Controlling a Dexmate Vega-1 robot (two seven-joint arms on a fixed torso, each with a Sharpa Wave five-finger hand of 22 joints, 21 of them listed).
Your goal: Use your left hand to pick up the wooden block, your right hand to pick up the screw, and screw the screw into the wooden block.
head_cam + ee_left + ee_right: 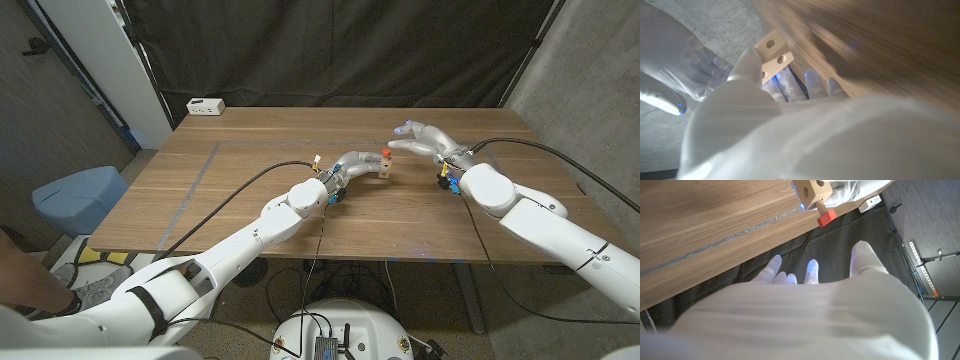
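My left hand [352, 166] grips a small pale wooden block [383, 173] just above the table's middle. A red-headed screw [386, 155] stands out of the block's top face. My right hand [426, 139] hovers just right of the screw, fingers spread, holding nothing, its fingertips close to the red head. In the right wrist view the block [812, 189] shows with the red screw head [827, 217] sticking out of it, beyond my right hand [805, 310]. The left wrist view shows the block [773, 53], with holes in its faces, held by my left hand [755, 100].
A white power strip [205, 107] lies at the table's far left corner. A pale tape line [196, 180] runs along the table's left part. Black cables trail from both wrists over the wood. A blue bin [80, 196] stands left of the table; a person's arm [28, 287] is at bottom left.
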